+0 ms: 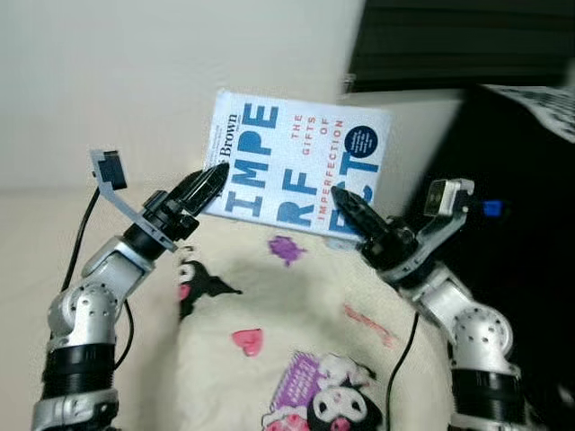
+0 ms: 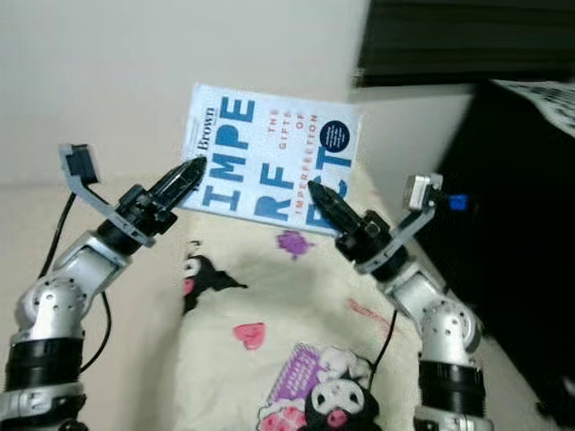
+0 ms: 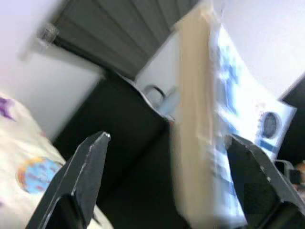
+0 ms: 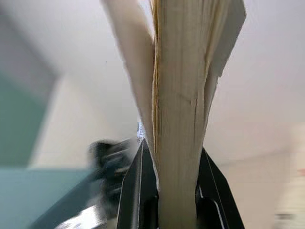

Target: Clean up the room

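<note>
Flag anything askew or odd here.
The book hangs tilted in the air above the cartoon-print blanket. The right pincer clamps its page edge, its covers splaying outward; the left pincer straddles its other edge, open.

The book (image 1: 296,166) cover reads "Brown", "THE GIFTS OF IMPERFECTION" and large blue "IMPERFECT".

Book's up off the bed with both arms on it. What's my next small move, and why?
Probably close the left gripper before carrying anything. The right gripper is clamped on the book, pages pinched between its fingers, but the left wrist view shows the left fingers spread apart on either side of the book's edge, not squeezing. The book hangs tilted above the cartoon-print blanket.
</note>
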`<state>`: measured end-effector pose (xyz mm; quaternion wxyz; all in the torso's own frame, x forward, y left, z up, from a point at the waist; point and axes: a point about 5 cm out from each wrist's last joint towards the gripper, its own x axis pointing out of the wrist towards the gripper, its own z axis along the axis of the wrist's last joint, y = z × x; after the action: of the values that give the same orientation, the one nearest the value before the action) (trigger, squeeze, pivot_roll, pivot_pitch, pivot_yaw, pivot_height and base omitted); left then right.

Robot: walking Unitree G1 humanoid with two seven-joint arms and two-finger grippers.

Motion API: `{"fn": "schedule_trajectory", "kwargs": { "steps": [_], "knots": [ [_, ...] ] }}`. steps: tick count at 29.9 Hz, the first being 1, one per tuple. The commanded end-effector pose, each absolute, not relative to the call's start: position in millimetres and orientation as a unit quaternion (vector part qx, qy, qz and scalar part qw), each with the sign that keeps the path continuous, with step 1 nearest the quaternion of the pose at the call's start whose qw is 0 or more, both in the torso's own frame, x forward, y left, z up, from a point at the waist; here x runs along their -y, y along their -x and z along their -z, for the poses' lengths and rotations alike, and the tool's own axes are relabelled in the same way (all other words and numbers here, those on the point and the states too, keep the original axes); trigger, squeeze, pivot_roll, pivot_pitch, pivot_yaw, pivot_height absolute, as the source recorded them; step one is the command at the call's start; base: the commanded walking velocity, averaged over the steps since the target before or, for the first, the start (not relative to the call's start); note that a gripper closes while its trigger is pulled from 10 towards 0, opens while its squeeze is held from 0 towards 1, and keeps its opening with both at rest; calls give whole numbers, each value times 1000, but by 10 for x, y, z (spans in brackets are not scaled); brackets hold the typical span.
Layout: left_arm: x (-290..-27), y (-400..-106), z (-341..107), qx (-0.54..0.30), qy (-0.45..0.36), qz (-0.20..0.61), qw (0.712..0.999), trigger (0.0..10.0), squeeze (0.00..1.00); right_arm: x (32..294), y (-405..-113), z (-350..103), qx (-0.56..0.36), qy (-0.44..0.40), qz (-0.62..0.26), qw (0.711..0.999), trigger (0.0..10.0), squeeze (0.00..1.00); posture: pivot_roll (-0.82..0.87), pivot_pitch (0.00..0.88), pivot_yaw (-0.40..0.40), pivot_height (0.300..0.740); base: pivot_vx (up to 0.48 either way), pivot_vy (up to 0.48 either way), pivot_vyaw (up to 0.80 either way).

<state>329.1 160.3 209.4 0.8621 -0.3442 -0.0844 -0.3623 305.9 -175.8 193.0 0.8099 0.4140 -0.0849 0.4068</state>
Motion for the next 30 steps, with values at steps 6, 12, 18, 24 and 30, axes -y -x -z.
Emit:
{"fn": "schedule_trajectory", "kwargs": {
  "steps": [6, 12, 18, 24, 30],
  "knots": [
    [-1893, -3294, -1656, 49, 355, 256, 898, 10000, 0, 1759, -3133, -1790, 83, -404, -373, 831, 10000, 0, -111, 0, -52, 740, -80, 0, 119],
    [-2035, -3346, -1388, 10, 345, 168, 923, 10000, 0, 1792, -3139, -1735, 86, -407, -357, 836, 10000, 0, -111, 0, -49, 740, 0, 0, 679],
    [-2314, -3247, -817, -86, 246, 24, 965, 10000, 0, 1794, -3115, -1556, 70, -410, -343, 842, 10000, 0, -106, 0, -48, 740, 0, 0, 671],
    [-2360, -3105, -537, -125, 219, -14, 968, 10000, 0, 1792, -3115, -1438, 59, -415, -332, 845, 10000, 0, -100, 0, -48, 740, 0, 0, 669],
    [-2402, -2949, -277, -172, 185, -50, 966, 10000, 0, 1783, -3115, -1330, 46, -418, -324, 848, 10000, 0, -99, 0, -49, 740, 0, 0, 670]
  ]
}}
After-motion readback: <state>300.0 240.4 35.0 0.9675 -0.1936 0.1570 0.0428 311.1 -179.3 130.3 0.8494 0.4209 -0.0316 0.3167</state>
